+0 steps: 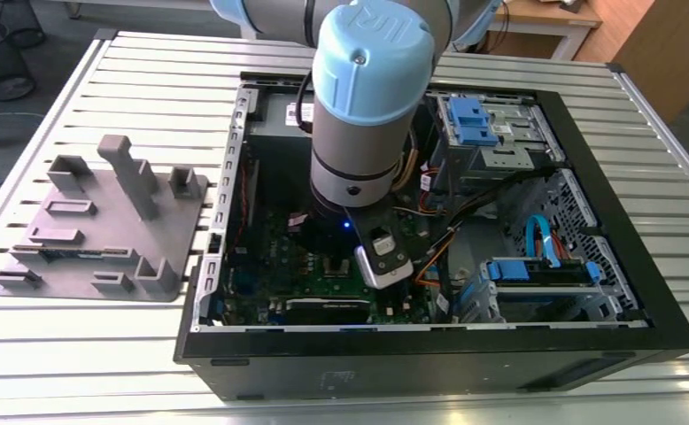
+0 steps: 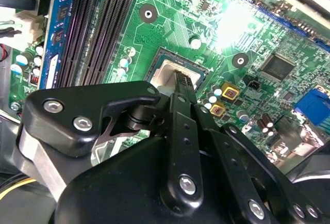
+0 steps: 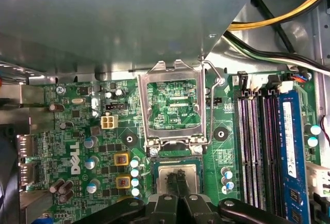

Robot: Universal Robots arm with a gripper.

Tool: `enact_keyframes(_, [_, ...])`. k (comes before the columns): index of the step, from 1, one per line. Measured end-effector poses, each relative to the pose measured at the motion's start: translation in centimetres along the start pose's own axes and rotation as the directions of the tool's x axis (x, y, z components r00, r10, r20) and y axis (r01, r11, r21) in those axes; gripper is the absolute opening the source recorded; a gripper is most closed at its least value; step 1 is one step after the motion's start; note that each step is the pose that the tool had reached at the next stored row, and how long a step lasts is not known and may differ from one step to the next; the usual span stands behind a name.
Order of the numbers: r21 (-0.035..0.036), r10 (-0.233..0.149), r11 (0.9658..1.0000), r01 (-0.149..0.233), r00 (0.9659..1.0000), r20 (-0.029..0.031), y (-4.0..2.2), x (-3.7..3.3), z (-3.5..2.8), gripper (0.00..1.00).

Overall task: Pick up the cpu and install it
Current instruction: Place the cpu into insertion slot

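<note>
On the exterior view's left, well away from the gripper, one grey holder (image 1: pixel 96 226) stands on the tabletop (image 1: pixel 120 80). Next comes one open computer case (image 1: pixel 628 341). The one arm (image 1: pixel 362 106) reaches down into it.

In the first wrist view, the gripper (image 3: pixel 176 182) is low over the green board (image 3: pixel 77 131). Right under its tips lies the one cpu (image 3: pixel 195 175), flat in its socket. So the picking up looks done, and the cpu looks put in its place.

The fingers are close together with just a thin slit between them. They sit over the cpu's middle, not around its sides, so I think they grip nothing.

Just past the tips, the one metal lid (image 3: pixel 174 70) is flipped open. Closing it looks like what is left to do. Off to the side of the gripper are three empty dark slots (image 3: pixel 252 141) and one blue memory stick (image 3: pixel 289 146).
</note>
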State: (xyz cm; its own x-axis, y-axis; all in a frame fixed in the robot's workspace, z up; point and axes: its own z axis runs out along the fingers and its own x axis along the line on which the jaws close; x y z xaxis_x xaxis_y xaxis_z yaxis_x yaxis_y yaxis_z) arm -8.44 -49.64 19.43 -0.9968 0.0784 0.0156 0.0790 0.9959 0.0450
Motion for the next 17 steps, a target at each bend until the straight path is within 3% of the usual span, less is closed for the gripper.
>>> enact_keyframes(12, [-0.0003, 0.0, 1.0, 0.0, 1.0, 0.0002, 0.0, 0.0, 0.22, 0.11])
enact_keyframes(17, [-0.0011, 0.0, 1.0, 0.0, 1.0, 0.0003, 0.03, 0.0, -0.25, 0.11])
